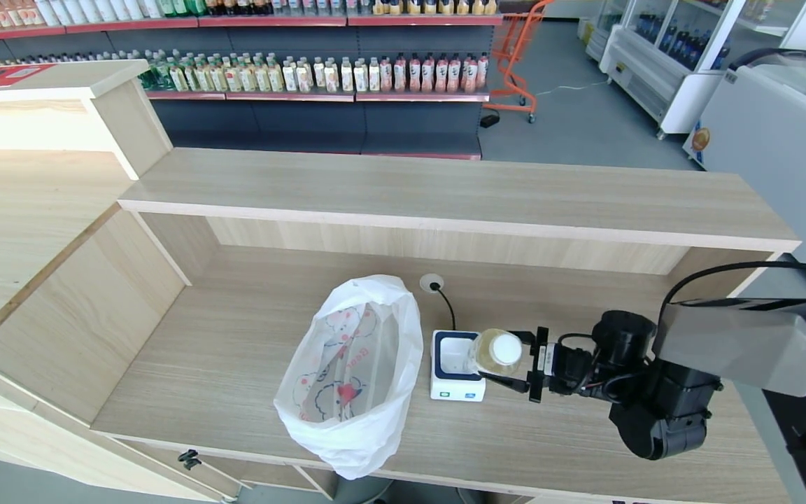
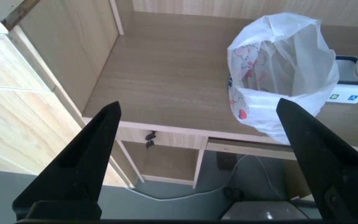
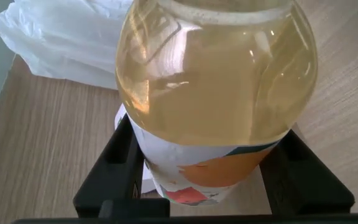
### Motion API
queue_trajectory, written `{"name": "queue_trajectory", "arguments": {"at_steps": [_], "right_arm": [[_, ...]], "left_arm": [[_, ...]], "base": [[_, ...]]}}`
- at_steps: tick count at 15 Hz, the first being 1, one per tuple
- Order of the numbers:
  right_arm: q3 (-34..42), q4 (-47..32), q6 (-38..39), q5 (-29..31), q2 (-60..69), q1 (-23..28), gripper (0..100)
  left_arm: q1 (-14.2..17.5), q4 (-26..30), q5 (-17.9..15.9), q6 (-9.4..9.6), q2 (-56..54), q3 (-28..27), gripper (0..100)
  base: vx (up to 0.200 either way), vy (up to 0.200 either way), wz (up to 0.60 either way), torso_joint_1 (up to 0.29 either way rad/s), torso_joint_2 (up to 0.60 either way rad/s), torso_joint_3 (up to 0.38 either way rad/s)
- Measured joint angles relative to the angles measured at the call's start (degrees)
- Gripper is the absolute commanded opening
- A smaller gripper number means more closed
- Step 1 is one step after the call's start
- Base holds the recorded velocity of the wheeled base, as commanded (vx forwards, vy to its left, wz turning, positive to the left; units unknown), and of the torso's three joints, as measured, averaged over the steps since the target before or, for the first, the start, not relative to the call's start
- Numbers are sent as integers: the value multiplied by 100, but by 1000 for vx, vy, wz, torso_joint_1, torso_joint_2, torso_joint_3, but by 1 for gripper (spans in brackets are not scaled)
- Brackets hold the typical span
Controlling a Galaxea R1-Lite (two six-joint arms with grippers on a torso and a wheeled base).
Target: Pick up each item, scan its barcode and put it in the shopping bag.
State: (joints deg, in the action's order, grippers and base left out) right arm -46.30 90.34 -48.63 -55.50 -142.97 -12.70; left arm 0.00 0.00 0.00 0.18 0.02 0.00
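Amber-filled bottle (image 1: 495,352) sits clamped in my right gripper (image 1: 497,360), forearm stretched level above the scanner (image 1: 453,378); my left gripper (image 2: 197,112) points slightly below level, spread wide.

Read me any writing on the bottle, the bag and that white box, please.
On the bottle label: blurred, unreadable.
On the shopping bag: reddish lettering among cartoon figures, too creased to read.
On the scanner: tiny green and blue marks, too small.
On the red sign, left counter: too small.
Nothing can be quoted.
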Motion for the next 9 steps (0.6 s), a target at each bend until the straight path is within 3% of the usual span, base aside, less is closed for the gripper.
{"name": "queue_trajectory", "arguments": {"at_steps": [4, 9], "right_arm": [[-783, -33, 212, 18, -297, -247, 0], [-1100, -18, 212, -11, -527, -295, 0]], "left_arm": [[0, 0, 0, 0, 0, 0, 100], [0, 0, 0, 0, 0, 0, 100]], "base": [[0, 0, 0, 0, 0, 0], [0, 0, 0, 0, 0, 0]]}}
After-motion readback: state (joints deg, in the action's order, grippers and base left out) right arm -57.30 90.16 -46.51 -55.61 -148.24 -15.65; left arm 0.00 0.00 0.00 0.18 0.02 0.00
